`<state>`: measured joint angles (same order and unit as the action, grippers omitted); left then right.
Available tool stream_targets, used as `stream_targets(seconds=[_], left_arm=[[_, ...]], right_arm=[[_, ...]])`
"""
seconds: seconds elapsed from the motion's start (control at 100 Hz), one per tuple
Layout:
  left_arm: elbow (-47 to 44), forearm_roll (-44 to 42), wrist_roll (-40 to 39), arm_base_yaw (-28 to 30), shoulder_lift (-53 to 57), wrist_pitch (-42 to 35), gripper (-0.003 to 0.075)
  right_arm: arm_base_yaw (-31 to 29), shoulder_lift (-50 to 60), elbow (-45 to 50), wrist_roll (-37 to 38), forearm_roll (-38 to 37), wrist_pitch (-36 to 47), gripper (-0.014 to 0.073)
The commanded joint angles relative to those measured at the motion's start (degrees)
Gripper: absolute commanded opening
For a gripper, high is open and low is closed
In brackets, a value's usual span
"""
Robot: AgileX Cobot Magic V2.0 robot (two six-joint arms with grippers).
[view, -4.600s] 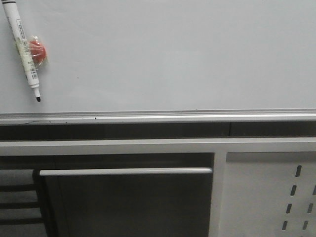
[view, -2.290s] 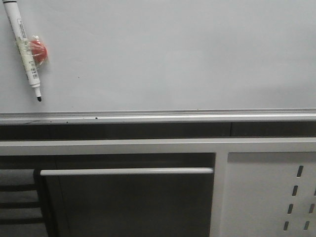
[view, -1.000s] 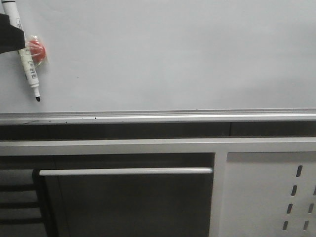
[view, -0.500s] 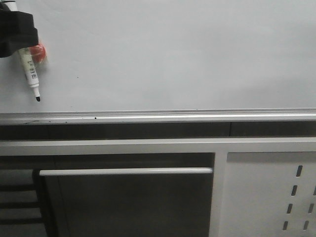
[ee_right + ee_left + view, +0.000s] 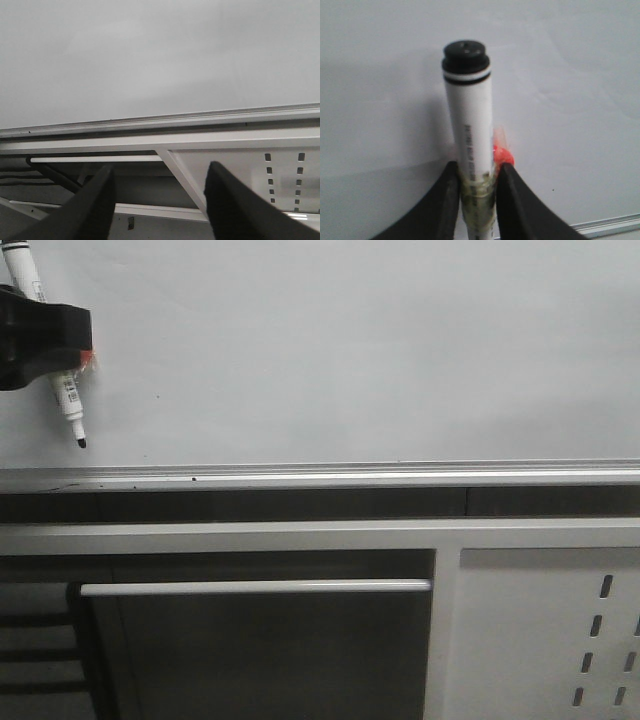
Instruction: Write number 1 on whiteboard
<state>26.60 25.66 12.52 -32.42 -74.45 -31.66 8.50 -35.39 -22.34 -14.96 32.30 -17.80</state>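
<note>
The whiteboard [image 5: 350, 350] is pale grey-white with a silver bottom rail [image 5: 320, 477]; it also shows in the left wrist view [image 5: 570, 75] and the right wrist view [image 5: 160, 55]. No number 1 stroke shows on it. A white marker pen [image 5: 68, 405] with a black tip hangs at the board's upper left, beside a red magnet [image 5: 90, 360]. My left gripper [image 5: 45, 340] is shut on the marker; in the left wrist view its black fingers [image 5: 445, 200] press the pen's barrel [image 5: 472, 130] from both sides. My right gripper [image 5: 157, 205] is open and empty below the board.
Below the rail runs a grey metal frame [image 5: 300, 536] with a horizontal bar [image 5: 255, 587] and a white panel with slot holes [image 5: 540, 640] at the lower right. A small dark speck [image 5: 157, 395] marks the board near the pen.
My left gripper came in from the left edge, moved right over the marker and the red magnet, and closed on the pen. The pen has barely shifted.
</note>
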Motion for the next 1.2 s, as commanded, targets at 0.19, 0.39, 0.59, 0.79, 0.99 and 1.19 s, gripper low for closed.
stream_targets(seconds=[0.19, 0.39, 0.59, 0.79, 0.99, 1.19], left_arm=[[1.8, 0.4, -0.1, 1.6, 1.0, -3.5, -0.002], [1.8, -3.2, -0.1, 1.4, 1.0, 0.3, -0.002], [1.8, -10.0, -0.1, -4.5, 2.3, 5.5, -0.002], [2.8, -13.7, -0.1, -14.4, 2.7, 8.6, -0.002], [7.5, -20.6, -0.1, -21.0, 2.5, 17.3, -0.002], [11.9, -25.3, -0.1, -22.3, 2.5, 26.2, -0.002]], right_arm=[[0.0, -0.5, -2.2, -0.9, -0.1, 3.2, 0.0363], [0.0, -0.5, -2.2, -0.9, -0.1, 2.8, 0.0363], [0.0, -0.5, -2.6, -0.9, -0.1, -0.7, 0.0363], [0.0, -1.5, -6.6, -5.6, -0.1, -9.2, 0.0363], [0.0, -6.8, -16.5, -13.0, 1.4, -22.8, 0.0363], [0.0, -15.8, -25.2, -19.9, 8.4, -35.5, 0.0363]])
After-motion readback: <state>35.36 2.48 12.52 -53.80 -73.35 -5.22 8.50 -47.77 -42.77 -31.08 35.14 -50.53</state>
